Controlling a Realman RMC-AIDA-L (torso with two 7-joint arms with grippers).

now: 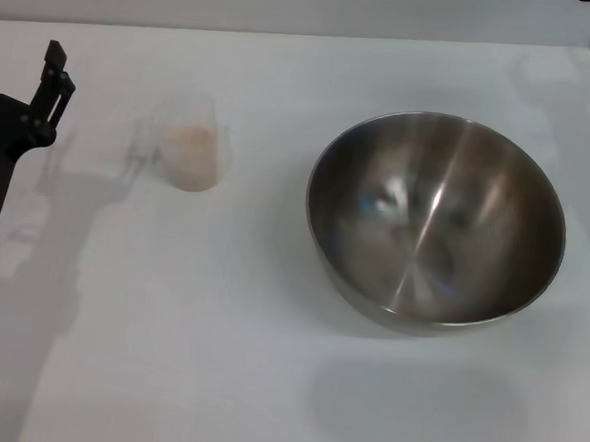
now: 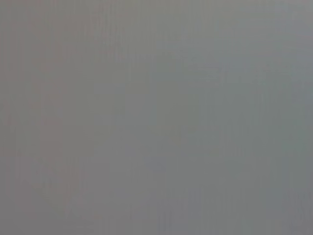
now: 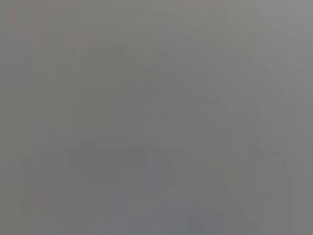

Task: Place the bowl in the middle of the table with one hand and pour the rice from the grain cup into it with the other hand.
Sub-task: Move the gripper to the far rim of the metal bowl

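The cup [image 1: 187,144] – light, brittle plastic holding rice [image 1: 191,157] – sits left of the bowl [image 1: 435,218]; best taken by its sides. Left gripper [image 1: 53,81] beyond: fingers open.

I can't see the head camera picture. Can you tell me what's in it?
A big shiny steel bowl sits empty on the right of a white table. To its left stands a small clear grain cup holding pale rice. The left gripper waits at the left edge, holding nothing.
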